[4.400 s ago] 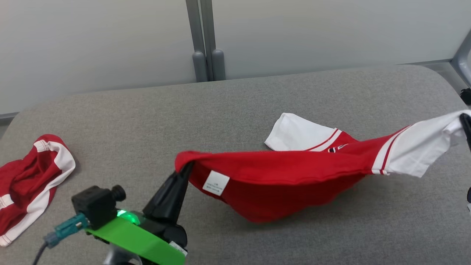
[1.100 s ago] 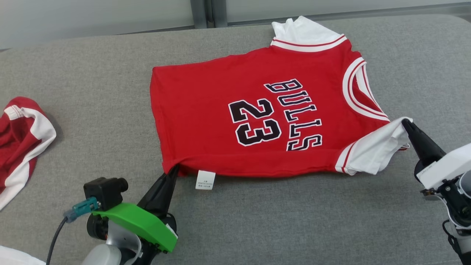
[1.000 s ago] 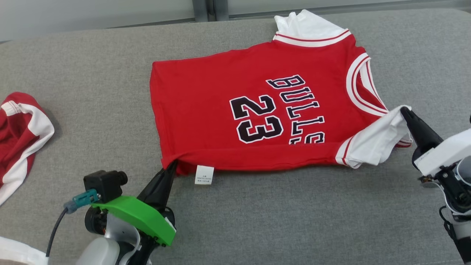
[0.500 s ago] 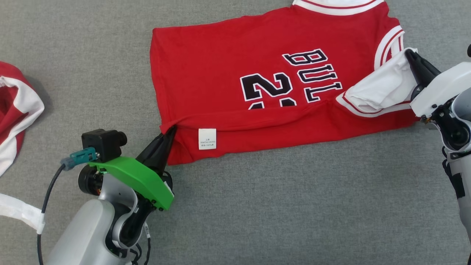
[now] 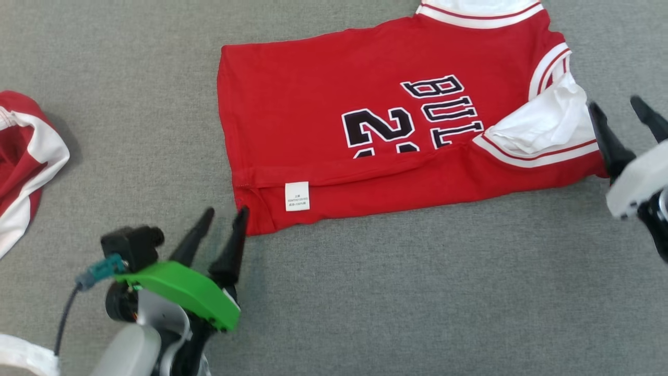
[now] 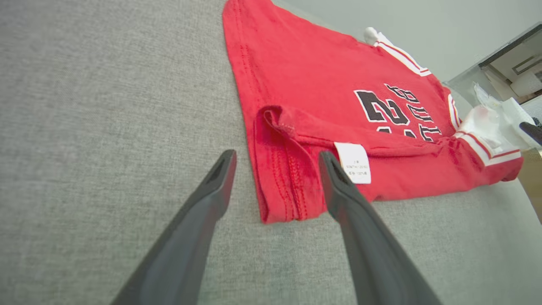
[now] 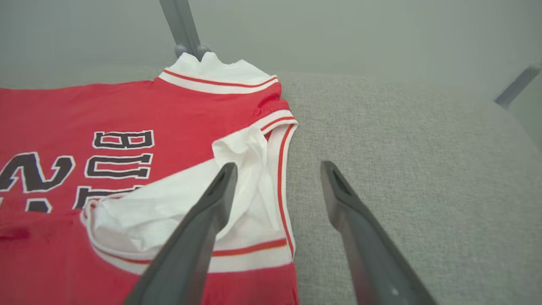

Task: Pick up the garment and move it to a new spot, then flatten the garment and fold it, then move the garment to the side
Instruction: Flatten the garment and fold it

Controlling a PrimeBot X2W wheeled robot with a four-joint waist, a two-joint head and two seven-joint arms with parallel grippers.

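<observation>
Where the head view looks down on the grey table, the red garment lies flat across the far centre and right, hem to the left and neckline to the right. Its near edge is folded over onto the front, covering the lower part of the black lettering; a white label sits on that fold. The white sleeve lies crumpled on the right end. The left gripper is spread wide and empty, its right finger just beside the near-left corner of the garment. The right gripper is also wide and empty – its left finger is just beside the sleeve. A second red-and-white garment lies bunched at the left edge, well apart.

Left wrist view: the left gripper stands wide, and the folded hem corner of the garment lies between its fingers.

Right wrist view: the right gripper stands wide – its left finger is over the sleeve, its right over bare table.
</observation>
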